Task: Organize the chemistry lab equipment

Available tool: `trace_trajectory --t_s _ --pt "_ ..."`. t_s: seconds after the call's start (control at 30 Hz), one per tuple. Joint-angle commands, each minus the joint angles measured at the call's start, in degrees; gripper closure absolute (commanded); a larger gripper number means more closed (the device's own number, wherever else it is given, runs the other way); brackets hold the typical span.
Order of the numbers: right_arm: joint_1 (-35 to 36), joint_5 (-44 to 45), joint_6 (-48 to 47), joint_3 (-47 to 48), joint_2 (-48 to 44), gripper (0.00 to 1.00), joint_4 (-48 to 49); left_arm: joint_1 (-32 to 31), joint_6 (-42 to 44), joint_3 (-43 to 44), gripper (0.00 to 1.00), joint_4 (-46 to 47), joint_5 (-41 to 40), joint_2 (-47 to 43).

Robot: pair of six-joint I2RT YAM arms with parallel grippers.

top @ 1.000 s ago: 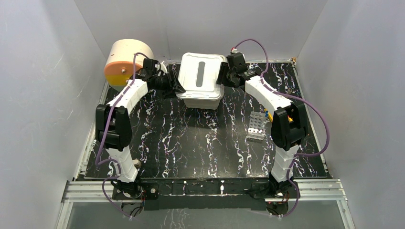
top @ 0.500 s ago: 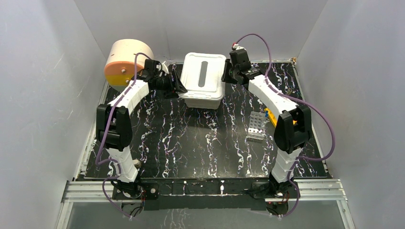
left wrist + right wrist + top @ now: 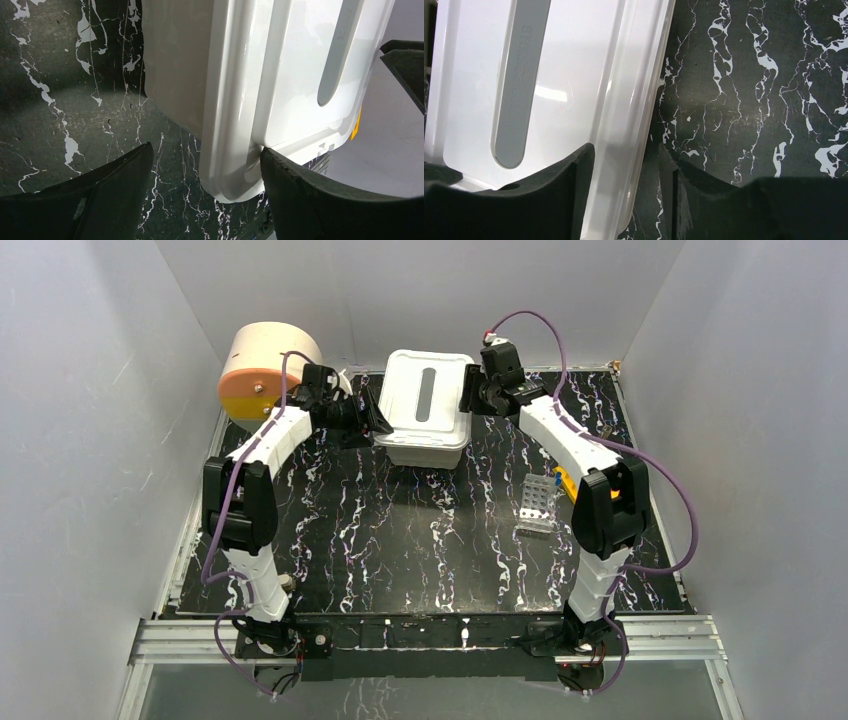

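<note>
Two robot arms flank a white lidded plastic box (image 3: 400, 400) at the far middle of the black marbled desk (image 3: 400, 540). The left gripper (image 3: 377, 422), fingers spread, straddles the rim at the box's near-left corner. The right gripper (image 3: 466, 400), likewise spread, straddles the lid's right rim. The grey holed metal rack (image 3: 536, 504) lies towards the desk's right edge, and the yellow tube rack (image 3: 564, 478) sits just to the right of it, partly hidden by the right arm. Open desk stretches from the box to the arm bases.

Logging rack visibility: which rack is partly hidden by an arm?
The yellow rack, half behind the right arm; the grey metal rack beside it shows fully.
</note>
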Motion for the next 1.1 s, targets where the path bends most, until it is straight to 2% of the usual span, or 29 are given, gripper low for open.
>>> trace_trajectory --t_s 0.0,0.27,0.5,0.7,0.93,1.07 --pt "-0.21 -0.76 -1.69 2.87 0.93 0.41 0.66 -0.21 1.2 1.47 0.23 -2.94 -1.52 2.07" --pt "-0.5 4.45 -1.63 3.95 3.87 0.59 -1.73 -0.21 1.45 4.18 0.18 -2.9 -2.39 2.36" --pt "-0.59 8.35 0.58 6.06 6.69 0.64 -4.07 -0.21 1.65 5.71 0.17 -3.32 -3.77 3.62" --pt "-0.66 10.12 4.73 5.11 7.23 0.71 -6.56 -0.21 1.67 7.86 0.11 -3.67 -3.98 2.95" --pt "-2.35 5.05 7.41 2.82 3.73 0.8 -3.15 -0.21 1.59 11.12 0.08 -3.77 -1.82 -0.22" --pt "-3.78 -0.07 7.07 2.57 3.25 0.76 -0.53 -0.21 2.36 11.49 0.07 -3.84 -2.88 -0.69"
